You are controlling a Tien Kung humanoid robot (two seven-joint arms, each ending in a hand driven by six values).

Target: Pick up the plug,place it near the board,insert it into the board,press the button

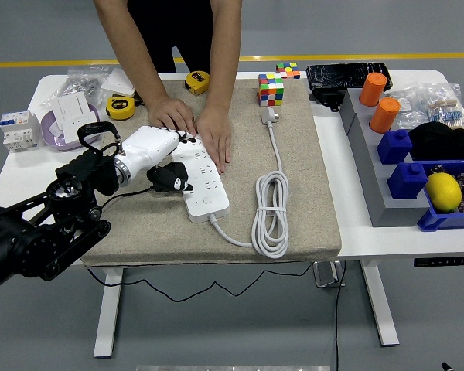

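A white power strip (208, 195) lies on the beige mat (301, 178), its near end toward me. A person at the far side presses both hands, one (172, 117) beside the other (215, 136), onto its far end. My left hand (170, 179), white with black fingertips, is curled around a black plug (170, 184) held at the strip's left edge, over the sockets. The plug's black cable (127, 196) trails left across the mat. Whether the prongs are in a socket is hidden by my fingers. The strip's own white cord (270, 212) lies coiled to the right.
Two yellow tape measures (121, 107) (197, 81) and white sockets (76, 113) sit at the far left. A Rubik's cube (271, 90) stands at the mat's far edge. Grey and blue bins (373, 166) with orange cylinders (373, 88) and a lemon (444, 191) fill the right side.
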